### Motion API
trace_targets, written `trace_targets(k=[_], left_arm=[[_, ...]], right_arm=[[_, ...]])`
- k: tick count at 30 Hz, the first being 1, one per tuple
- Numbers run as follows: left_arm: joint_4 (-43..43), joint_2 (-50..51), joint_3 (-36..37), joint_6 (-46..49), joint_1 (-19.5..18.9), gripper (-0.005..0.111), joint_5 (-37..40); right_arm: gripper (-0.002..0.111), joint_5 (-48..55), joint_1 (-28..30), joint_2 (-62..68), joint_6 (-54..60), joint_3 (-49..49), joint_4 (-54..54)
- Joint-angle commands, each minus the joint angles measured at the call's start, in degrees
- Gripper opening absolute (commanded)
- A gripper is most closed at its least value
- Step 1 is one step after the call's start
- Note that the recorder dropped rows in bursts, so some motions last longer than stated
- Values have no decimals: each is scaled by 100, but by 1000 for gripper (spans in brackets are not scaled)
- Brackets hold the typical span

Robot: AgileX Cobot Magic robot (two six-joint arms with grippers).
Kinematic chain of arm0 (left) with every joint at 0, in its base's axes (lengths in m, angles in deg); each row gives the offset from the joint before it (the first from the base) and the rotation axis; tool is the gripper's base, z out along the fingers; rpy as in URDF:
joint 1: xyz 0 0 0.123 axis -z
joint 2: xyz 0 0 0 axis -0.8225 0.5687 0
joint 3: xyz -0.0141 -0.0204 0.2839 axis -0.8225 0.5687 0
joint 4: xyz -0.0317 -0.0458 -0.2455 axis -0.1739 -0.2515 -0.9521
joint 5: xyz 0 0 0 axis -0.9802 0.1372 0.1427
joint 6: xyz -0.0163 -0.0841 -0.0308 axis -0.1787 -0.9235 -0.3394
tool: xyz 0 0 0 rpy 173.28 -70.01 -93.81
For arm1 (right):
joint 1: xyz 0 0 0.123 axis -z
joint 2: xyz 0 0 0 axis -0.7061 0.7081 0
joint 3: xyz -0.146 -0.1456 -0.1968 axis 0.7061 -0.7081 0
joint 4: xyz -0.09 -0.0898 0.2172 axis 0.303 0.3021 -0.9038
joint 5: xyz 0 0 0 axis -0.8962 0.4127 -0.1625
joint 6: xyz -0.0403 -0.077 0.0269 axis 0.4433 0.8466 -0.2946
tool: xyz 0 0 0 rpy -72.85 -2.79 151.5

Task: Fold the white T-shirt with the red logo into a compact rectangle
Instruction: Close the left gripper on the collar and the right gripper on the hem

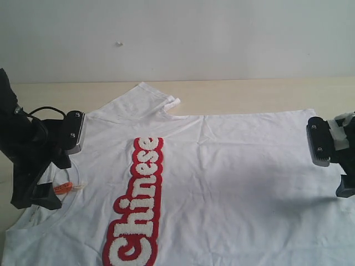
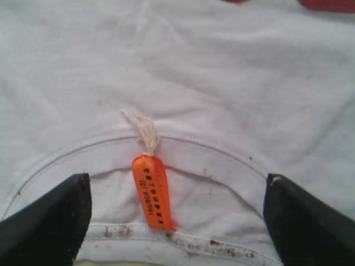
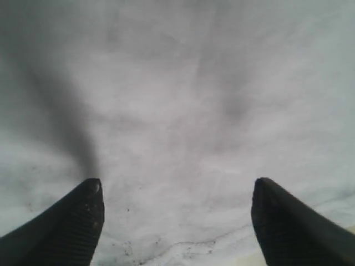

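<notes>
- The pale counter (image 1: 249,94) carries the white T-shirt (image 1: 238,177), spread flat and face up.
- The red logo (image 1: 138,205) runs along its chest.
- The left tool (image 2: 177,178) hangs over the collar, jaws wide apart, gripping nothing.
- The right tool (image 3: 177,182) is likewise spread over plain cloth near the shirt's edge.
- An orange tag (image 2: 152,191) lies inside the collar.

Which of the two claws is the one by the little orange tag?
The left gripper: the orange neck tag shows between its open jaws. The right gripper faces only plain white T-shirt cloth.

lab bench: bare wall (image 1: 222,33), pale tabletop (image 1: 249,97)
</notes>
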State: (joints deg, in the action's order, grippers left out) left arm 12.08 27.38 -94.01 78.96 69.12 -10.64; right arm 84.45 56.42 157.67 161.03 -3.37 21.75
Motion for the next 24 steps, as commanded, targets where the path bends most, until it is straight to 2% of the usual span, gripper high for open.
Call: trace_targets(k=[1,7,11,16,19,24], left_arm=[[-13,-56,-35,-7,3,81,15],[-13,-56,-35,-7,3,81,15],[-13,-56,-35,-7,3,81,15],[-13,-56,-35,-7,3,81,15],[-13,-56,-35,-7,3,81,15],[-13,-56,-35,-7,3,81,15]], right_arm=[[58,236,24,49,369,-41,56],[59,211,62,49,32,-41,455],[76,211,62,49,-457,-41,581],[94,234,62,39,-436,-41,612],[94,480,62,39,-302,-41,984],[92,483,154,85,54,-41,999]])
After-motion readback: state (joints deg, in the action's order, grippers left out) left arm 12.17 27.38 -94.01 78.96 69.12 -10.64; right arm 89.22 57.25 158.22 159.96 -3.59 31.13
